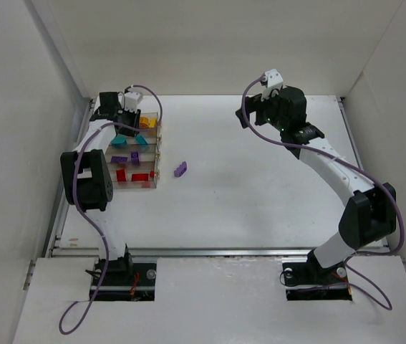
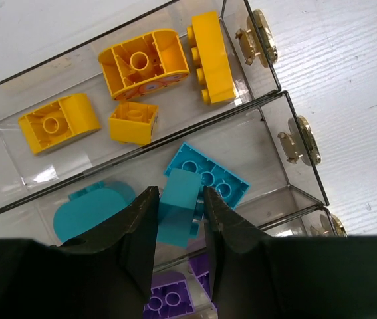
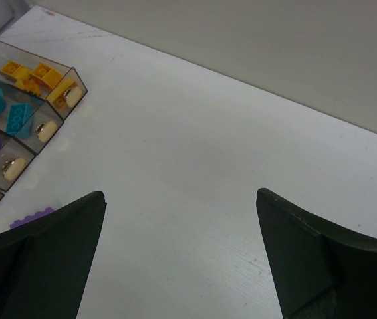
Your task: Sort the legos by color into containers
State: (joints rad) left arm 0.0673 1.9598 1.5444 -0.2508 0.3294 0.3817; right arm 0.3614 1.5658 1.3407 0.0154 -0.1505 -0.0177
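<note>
- Above the bench (image 1: 260, 193), sorting looks nearly finished: the containers (image 1: 158, 154) hold yellow, teal, purple and red rows, and only one purple lego (image 1: 180, 169) lies loose on the white surface just beside them.
- At the left wrist, the left hand (image 2: 180, 191) is clamped on a studded teal brick (image 2: 175, 216) above the teal bin, not yet released. Below lie an upturned teal brick (image 2: 208, 176) and a rounded piece (image 2: 88, 212). Glossy yellow bricks (image 2: 141, 63), some showing hollow undersides, fill the next bin. Walls are clear smoky plastic with brass-coloured knobs (image 2: 262, 36).
- At the right wrist, the right hand (image 3: 180, 194) stands wide apart and empty over matte white bench, well apart from the bins.
</note>
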